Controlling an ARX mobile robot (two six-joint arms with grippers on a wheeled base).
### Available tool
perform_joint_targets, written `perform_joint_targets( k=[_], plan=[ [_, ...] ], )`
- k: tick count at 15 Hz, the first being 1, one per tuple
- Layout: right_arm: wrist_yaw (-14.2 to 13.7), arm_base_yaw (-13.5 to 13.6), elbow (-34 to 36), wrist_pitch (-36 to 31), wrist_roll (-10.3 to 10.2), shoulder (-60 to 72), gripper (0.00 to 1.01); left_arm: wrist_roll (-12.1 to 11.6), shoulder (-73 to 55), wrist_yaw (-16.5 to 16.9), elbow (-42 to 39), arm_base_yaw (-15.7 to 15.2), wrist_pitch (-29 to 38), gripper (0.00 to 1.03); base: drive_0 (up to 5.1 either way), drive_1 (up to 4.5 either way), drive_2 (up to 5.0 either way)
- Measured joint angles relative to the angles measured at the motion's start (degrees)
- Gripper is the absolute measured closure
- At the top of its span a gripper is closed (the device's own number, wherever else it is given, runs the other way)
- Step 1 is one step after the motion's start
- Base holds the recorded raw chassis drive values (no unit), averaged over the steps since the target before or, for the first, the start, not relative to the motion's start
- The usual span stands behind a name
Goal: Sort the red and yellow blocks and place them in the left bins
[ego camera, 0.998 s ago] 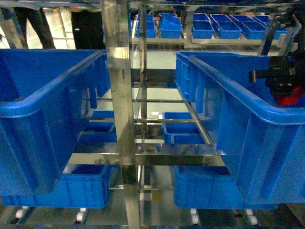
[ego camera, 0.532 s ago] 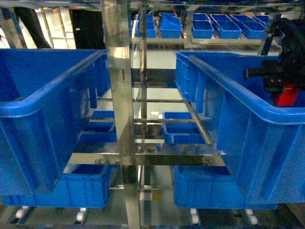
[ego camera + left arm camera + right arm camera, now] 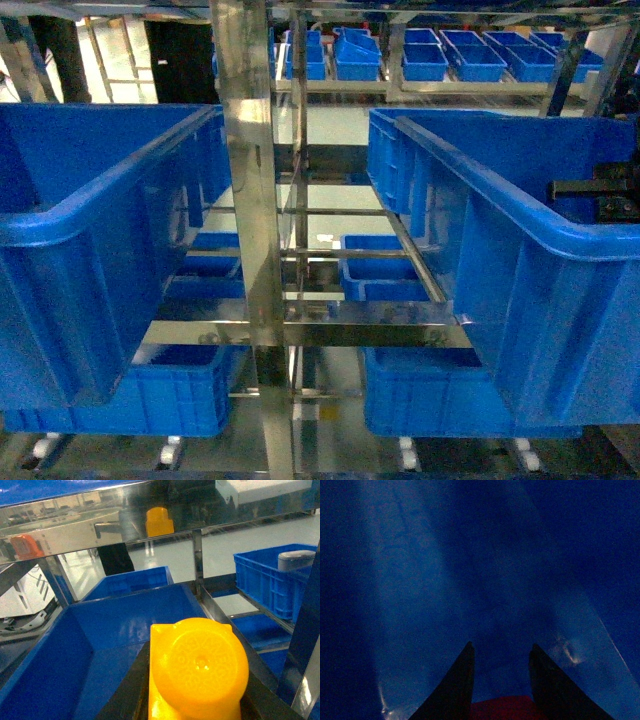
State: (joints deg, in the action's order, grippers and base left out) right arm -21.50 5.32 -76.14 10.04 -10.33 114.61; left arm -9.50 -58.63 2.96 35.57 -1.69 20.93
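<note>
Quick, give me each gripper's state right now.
Left gripper: shut on the yellow block, above a blue bin.
Right gripper: holding the red block, inside a blue bin.

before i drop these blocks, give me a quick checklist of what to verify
1. Yellow block held in left hand: ok.
2. Blue bin below the yellow block: ok.
3. Red block in right hand: ok, between its fingers.
4. Right hand at a left bin: not ok, head view shows its arm in the right bin.
5. Floor under the red block: cannot tell, too dark.
</note>
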Motion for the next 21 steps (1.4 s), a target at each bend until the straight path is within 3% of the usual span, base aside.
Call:
perform_joint_targets(
  k=[3, 5, 6, 9, 11, 14, 15, 16, 18, 21],
  plan=[
    [-0.9, 1.6, -0.1, -1.0, -0.5, -0.4, 0.73, 0.0, 0.0, 0.0, 0.0, 0.0, 0.0, 0.76, 0.0, 0.0, 0.0],
    [-1.2, 1.9, -0.2, -1.8, -0.5, -0.8, 0.5, 0.0, 0.0, 0.0, 0.0, 0.0, 0.0, 0.76, 0.0, 0.0, 0.0],
    [-1.5, 1.7, -0.3, -3.1, -0.5, -1.2, 0.34, 0.0, 0.0, 0.0, 0.0, 0.0, 0.0, 0.76, 0.0, 0.0, 0.0],
    [-1.1, 1.4, -0.2, -6.3, -0.2, -2.9, 0.02, 0.0, 0.0, 0.0, 0.0, 0.0, 0.0, 0.76, 0.0, 0.0, 0.0],
    [0.7, 1.4, 0.7, -7.3, 0.1, -5.6, 0.03, 0.0, 0.0, 0.0, 0.0, 0.0, 0.0, 0.76, 0.0, 0.0, 0.0],
    [4.0, 4.1, 4.3, -8.7, -0.2, -10.2, 0.03, 0.0, 0.0, 0.0, 0.0, 0.0, 0.0, 0.76, 0.0, 0.0, 0.0],
    [5.3, 8.0, 9.0, -10.2, -1.2, -14.2, 0.03, 0.0, 0.0, 0.0, 0.0, 0.0, 0.0, 0.76, 0.0, 0.0, 0.0],
    [6.4, 12.3, 17.0, -12.9, -5.8, -22.4, 0.03, 0.0, 0.0, 0.0, 0.0, 0.0, 0.0, 0.76, 0.0, 0.0, 0.0],
    [6.1, 13.2, 21.3, -12.5, -7.2, -29.1, 0.03, 0.0, 0.0, 0.0, 0.0, 0.0, -0.1, 0.76, 0.0, 0.0, 0.0],
    [6.1, 12.6, 25.6, -6.0, -6.5, -43.2, 0.03, 0.0, 0.0, 0.0, 0.0, 0.0, 0.0, 0.76, 0.0, 0.0, 0.0]
  ],
)
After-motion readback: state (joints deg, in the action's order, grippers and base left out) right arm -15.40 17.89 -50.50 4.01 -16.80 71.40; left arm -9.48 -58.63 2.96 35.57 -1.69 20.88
